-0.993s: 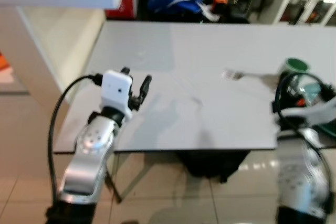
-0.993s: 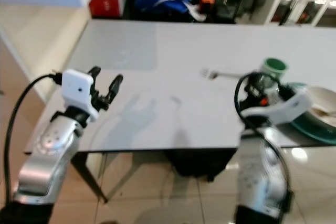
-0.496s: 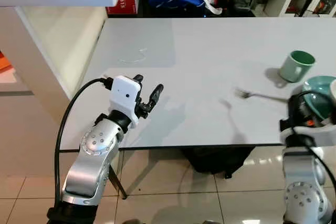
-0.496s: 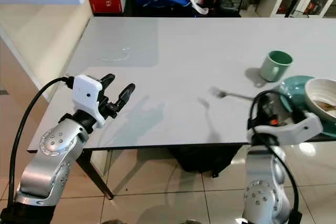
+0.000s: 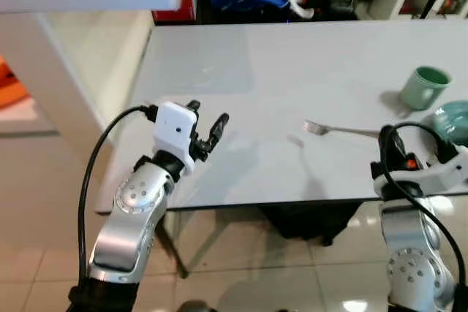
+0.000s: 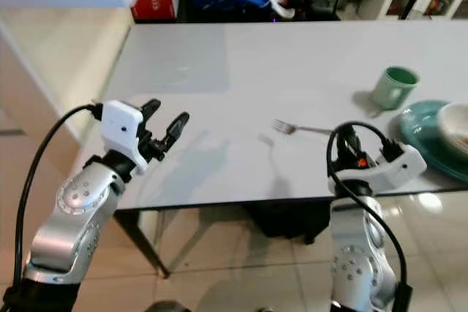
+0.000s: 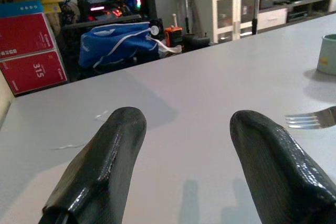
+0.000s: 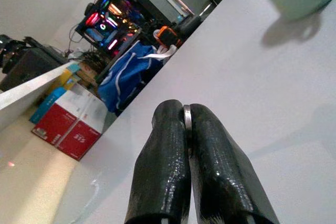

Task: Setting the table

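One green mug [image 6: 393, 86] and one teal plate [image 6: 424, 137] are seen on the grey table [image 6: 241, 63]. The slim silver fork is clamped edge-on in the right gripper [image 8: 186, 129]. The left gripper [image 5: 208, 123] is held apart above the table's near edge.
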You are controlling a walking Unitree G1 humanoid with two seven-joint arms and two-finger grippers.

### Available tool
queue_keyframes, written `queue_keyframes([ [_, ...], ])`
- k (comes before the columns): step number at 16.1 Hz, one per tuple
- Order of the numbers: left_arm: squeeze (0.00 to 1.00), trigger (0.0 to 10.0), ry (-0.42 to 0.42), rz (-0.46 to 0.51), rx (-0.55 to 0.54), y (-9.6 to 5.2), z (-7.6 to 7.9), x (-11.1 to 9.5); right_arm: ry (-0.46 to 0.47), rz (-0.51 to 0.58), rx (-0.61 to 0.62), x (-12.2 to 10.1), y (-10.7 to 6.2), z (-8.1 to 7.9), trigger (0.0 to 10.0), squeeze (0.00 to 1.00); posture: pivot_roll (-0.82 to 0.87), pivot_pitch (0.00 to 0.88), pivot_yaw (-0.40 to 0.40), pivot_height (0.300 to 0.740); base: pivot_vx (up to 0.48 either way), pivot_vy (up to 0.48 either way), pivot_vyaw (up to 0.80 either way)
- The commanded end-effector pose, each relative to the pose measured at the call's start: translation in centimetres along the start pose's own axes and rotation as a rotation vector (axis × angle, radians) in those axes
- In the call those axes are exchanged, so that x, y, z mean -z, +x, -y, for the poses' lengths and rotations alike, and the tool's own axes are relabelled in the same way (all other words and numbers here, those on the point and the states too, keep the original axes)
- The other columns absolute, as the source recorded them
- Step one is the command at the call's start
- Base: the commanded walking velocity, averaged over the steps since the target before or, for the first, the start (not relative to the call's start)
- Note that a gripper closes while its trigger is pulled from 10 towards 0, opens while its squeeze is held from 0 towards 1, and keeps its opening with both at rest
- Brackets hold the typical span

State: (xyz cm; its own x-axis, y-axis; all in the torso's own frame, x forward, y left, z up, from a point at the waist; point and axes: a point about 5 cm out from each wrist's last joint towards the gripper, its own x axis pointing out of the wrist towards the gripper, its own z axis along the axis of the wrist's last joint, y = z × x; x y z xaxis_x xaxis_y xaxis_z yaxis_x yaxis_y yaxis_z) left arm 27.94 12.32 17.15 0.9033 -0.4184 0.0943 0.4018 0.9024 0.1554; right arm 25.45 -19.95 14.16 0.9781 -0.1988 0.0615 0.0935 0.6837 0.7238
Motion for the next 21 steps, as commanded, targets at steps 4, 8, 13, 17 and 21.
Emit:
queue_keyframes([
  [4,0.00,10.0,0.020,-0.003,-0.007,0.0,-0.4,-0.3,0.037,0.013,-0.005,0.0,0.3,-0.3,10.0,0.00,0.02,0.038,0.000,0.740,0.000,0.480,-0.80],
  [8,0.00,10.0,0.017,0.001,0.010,0.3,-0.1,-0.3,0.038,0.042,0.003,-0.7,0.4,0.0,10.0,0.00,0.01,0.035,0.007,0.740,0.000,0.480,-0.80],
  [13,0.00,10.0,0.014,0.001,0.071,0.0,0.7,-0.3,0.145,0.106,0.012,-1.7,1.5,0.1,10.0,0.00,0.03,0.032,-0.012,0.740,0.000,0.192,-0.32],
  [17,0.00,10.0,-0.012,-0.012,0.111,-0.6,1.1,-0.1,0.212,0.111,0.006,-1.7,2.7,0.1,10.0,0.00,0.04,0.035,-0.025,0.740,0.000,0.000,0.00],
  [21,0.00,10.0,-0.020,-0.010,0.124,-0.6,1.2,-0.2,0.285,0.150,0.046,-1.6,4.3,1.4,10.0,0.00,0.05,0.045,-0.024,0.740,0.000,0.000,0.00],
])
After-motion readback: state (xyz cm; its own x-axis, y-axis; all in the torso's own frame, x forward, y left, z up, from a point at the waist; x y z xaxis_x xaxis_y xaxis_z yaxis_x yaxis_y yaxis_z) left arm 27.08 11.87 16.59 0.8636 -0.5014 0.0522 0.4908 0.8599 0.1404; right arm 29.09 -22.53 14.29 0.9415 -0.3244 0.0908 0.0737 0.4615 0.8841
